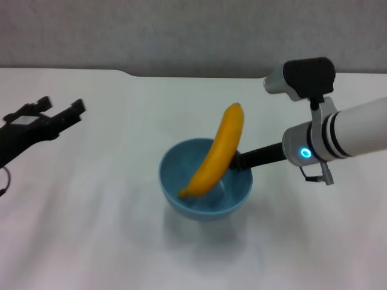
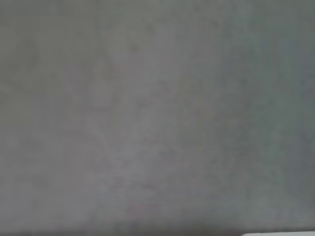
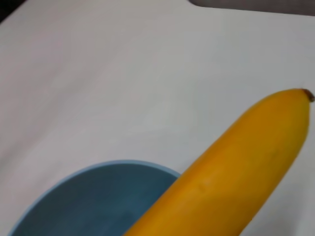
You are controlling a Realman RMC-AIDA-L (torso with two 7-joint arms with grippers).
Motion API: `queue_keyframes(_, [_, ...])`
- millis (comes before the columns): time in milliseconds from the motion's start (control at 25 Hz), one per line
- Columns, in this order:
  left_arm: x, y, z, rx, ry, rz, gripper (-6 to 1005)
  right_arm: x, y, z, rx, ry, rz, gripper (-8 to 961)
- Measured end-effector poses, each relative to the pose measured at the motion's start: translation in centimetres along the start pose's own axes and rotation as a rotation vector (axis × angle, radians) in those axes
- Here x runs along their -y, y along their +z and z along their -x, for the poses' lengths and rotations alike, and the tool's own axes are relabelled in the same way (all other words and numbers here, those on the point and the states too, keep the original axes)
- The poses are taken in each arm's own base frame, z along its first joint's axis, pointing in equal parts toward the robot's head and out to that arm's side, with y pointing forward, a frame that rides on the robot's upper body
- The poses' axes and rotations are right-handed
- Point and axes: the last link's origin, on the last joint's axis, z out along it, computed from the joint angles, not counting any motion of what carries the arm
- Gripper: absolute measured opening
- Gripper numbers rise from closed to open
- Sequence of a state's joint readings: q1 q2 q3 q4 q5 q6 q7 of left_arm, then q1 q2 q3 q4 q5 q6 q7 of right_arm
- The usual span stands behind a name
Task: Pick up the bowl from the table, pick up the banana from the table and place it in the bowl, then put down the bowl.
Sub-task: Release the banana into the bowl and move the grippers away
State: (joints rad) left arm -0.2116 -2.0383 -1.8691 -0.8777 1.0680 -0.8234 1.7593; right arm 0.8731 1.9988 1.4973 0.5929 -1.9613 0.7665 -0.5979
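From the head view, we see the banana [image 1: 216, 152] leaning in the light blue bowl [image 1: 205, 181], its long axis tilted, low end inside, upper end past the far rim. Our right tool [image 1: 237, 162] reaches the rim behind the fruit; we cannot tell its opening. Our left tool [image 1: 57, 110] hovers spread and empty over the counter [image 1: 91, 229]. The left wrist view shows nothing useful. The right wrist view shows the banana's dark tip [image 3: 308, 95] pointing away above the bowl. We judge the bowl stiff, glossy and slippery, best held at its rim; the banana soft, easily bruised.

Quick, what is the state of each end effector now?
Left end effector: open, holding nothing.
Right end effector: at the bowl rim behind the banana; whether open or closed cannot be told.
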Motion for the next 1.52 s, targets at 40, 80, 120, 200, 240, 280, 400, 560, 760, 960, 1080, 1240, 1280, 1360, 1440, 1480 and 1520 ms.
queue_keyframes(40, [0.2, -0.2, 0.1, 0.001, 0.0, -0.009, 894, 0.1, 0.0, 0.3, -0.001, 0.002, -0.007, 31])
queue_keyframes(80, [0.5, -0.3, 0.3, 0.003, 0.002, -0.021, 894, 0.3, 0.0, 0.5, -0.002, 0.002, -0.014, 31])
queue_keyframes(120, [0.7, -0.4, 0.4, 0.006, 0.008, -0.03, 894, 0.5, 0.1, 0.7, -0.002, 0.001, -0.023, 31])
queue_keyframes(200, [0.9, -0.3, 0.6, 0.011, 0.016, -0.047, 894, 0.9, 0.2, 1.3, 0.002, -0.014, -0.049, 31])
queue_keyframes(240, [1.1, -0.2, 0.7, 0.015, 0.017, -0.059, 893, 1.1, 0.2, 1.6, 0.004, -0.021, -0.06, 32])
queue_keyframes(280, [1.3, -0.1, 0.7, 0.017, 0.014, -0.072, 893, 1.2, 0.2, 1.9, 0.005, -0.03, -0.067, 32])
queue_keyframes(400, [1.7, -0.1, 0.7, 0.015, 0.003, -0.095, 893, 0.9, 0.4, 2.3, 0.004, -0.054, -0.066, 33])
queue_keyframes(560, [1.8, 0.0, 0.6, 0.012, -0.001, -0.099, 893, 0.0, 1.1, 1.5, -0.019, -0.07, -0.048, 34])
queue_keyframes(760, [1.8, -0.1, 0.9, 0.019, -0.009, -0.102, 893, -0.5, 1.7, -0.4, -0.028, -0.047, -0.017, 35])
queue_keyframes(960, [2.3, -0.5, 0.8, 0.001, -0.031, -0.121, 893, -0.1, 1.7, -1.7, -0.021, -0.014, -0.013, 36])
queue_keyframes(1080, [2.4, -0.6, 0.8, -0.002, -0.035, -0.126, 893, 0.1, 1.7, -2.0, -0.025, -0.012, -0.016, 37])
queue_keyframes(1240, [2.4, -0.6, 0.9, -0.001, -0.037, -0.126, 893, 0.2, 1.7, -2.1, -0.025, -0.012, -0.02, 38])
queue_keyframes(1280, [2.4, -0.6, 0.9, -0.001, -0.037, -0.125, 893, 0.2, 1.7, -2.0, -0.023, -0.012, -0.022, 38])
queue_keyframes(1360, [2.3, -0.6, 0.9, -0.001, -0.039, -0.121, 894, 0.3, 1.7, -2.1, -0.019, -0.01, -0.026, 39])
queue_keyframes(1440, [2.2, -0.5, 1.0, 0.002, -0.041, -0.118, 894, 0.4, 1.7, -2.2, -0.02, -0.008, -0.029, 39])
queue_keyframes(1480, [2.2, -0.5, 1.1, 0.003, -0.042, -0.117, 894, 0.5, 1.7, -2.2, -0.021, -0.006, -0.03, 40])
queue_keyframes(1520, [2.2, -0.4, 1.1, 0.004, -0.044, -0.116, 894, 0.5, 1.7, -2.3, -0.022, -0.005, -0.031, 40])
